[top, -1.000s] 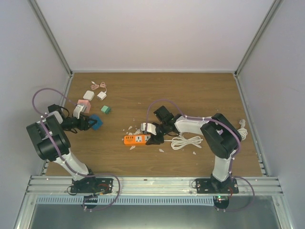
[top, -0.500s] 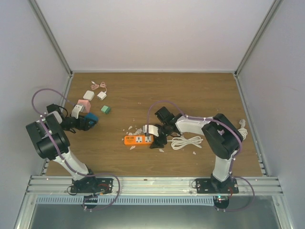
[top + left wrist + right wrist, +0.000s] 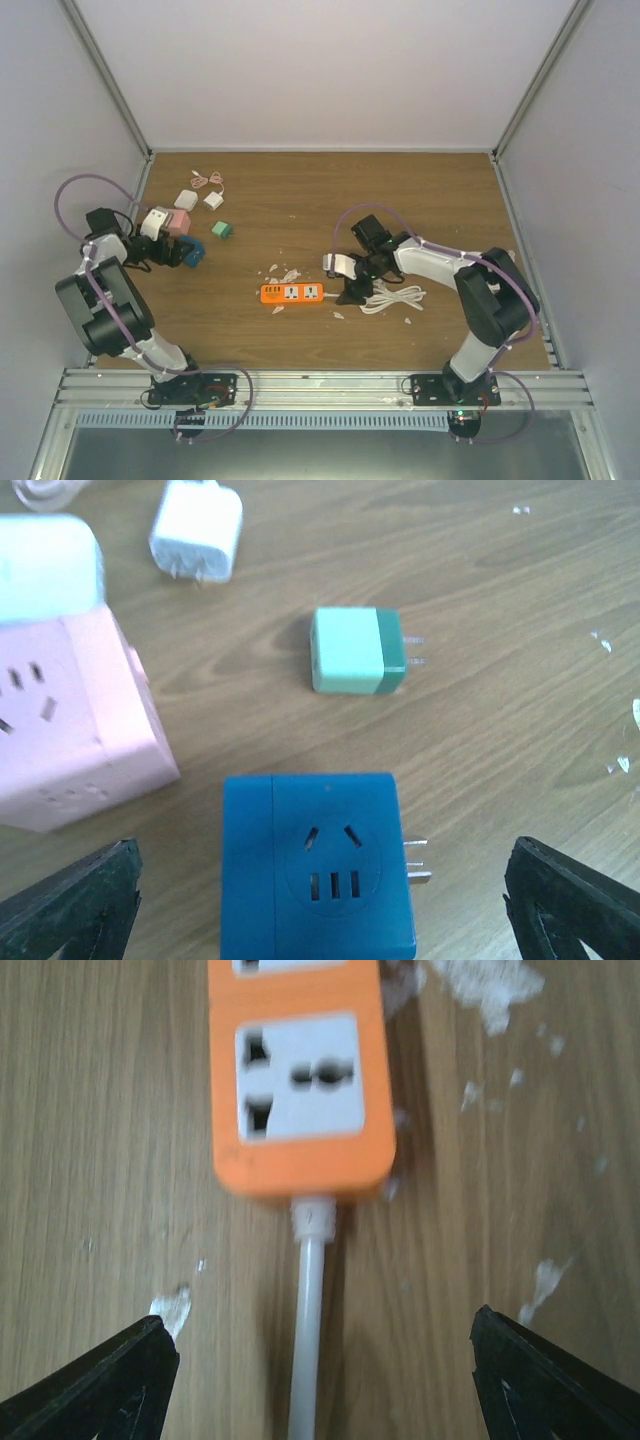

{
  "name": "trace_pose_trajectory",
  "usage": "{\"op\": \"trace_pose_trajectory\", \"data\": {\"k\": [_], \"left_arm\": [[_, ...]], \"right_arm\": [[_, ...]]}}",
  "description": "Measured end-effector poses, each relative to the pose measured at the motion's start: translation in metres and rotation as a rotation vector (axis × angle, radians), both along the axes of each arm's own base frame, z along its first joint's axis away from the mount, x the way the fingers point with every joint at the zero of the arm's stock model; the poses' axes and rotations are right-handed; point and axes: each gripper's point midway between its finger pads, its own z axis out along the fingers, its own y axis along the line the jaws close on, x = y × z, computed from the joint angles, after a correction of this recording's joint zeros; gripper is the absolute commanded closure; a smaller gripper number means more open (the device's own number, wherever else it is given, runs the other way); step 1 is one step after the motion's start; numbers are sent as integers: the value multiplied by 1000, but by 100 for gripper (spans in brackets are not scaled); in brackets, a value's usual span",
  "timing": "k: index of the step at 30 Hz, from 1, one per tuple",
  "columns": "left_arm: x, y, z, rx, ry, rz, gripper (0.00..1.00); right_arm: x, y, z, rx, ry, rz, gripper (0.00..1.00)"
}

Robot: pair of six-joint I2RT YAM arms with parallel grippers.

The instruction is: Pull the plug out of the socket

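Seemingly the job is done: the blue plug (image 3: 318, 870) lies flat on the table (image 3: 500, 630), free of the orange strip (image 3: 292, 292), which sits well apart near the middle with its visible sockets empty. The left fingers (image 3: 75, 895) are released, spread wide to either side of the plug and not gripping it. The right fingers (image 3: 100, 1380) are likewise released, flanking the strip's cord (image 3: 308, 1340) just past its end.

Trouble from here would come in backing away. If the left arm swings sideways while low, a finger could clip the plug's prongs and shove it into the pink cube (image 3: 70, 720) just beside it. If the right arm pulls back low, a finger could catch the cord and tow the strip along.
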Motion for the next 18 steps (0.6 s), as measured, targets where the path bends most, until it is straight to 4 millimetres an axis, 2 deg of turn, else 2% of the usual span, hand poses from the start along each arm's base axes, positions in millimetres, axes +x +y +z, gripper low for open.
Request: {"op": "trace_pose_trajectory", "data": {"k": [5, 9, 11, 14, 18], "left_arm": [[0, 2, 34, 76, -88, 1, 1], [4, 4, 63, 127, -156, -3, 1], [7, 2, 75, 147, -184, -14, 1], [8, -8, 83, 159, -200, -42, 1], [9, -34, 84, 163, -202, -106, 1]], "right_arm": [[-13, -31, -15, -65, 31, -6, 25], [-28, -54, -29, -122, 62, -5, 34], [-29, -62, -29, -123, 60, -11, 38], [-27, -79, -29, -120, 57, -50, 50], [-26, -106, -32, -124, 62, -113, 54]]}}
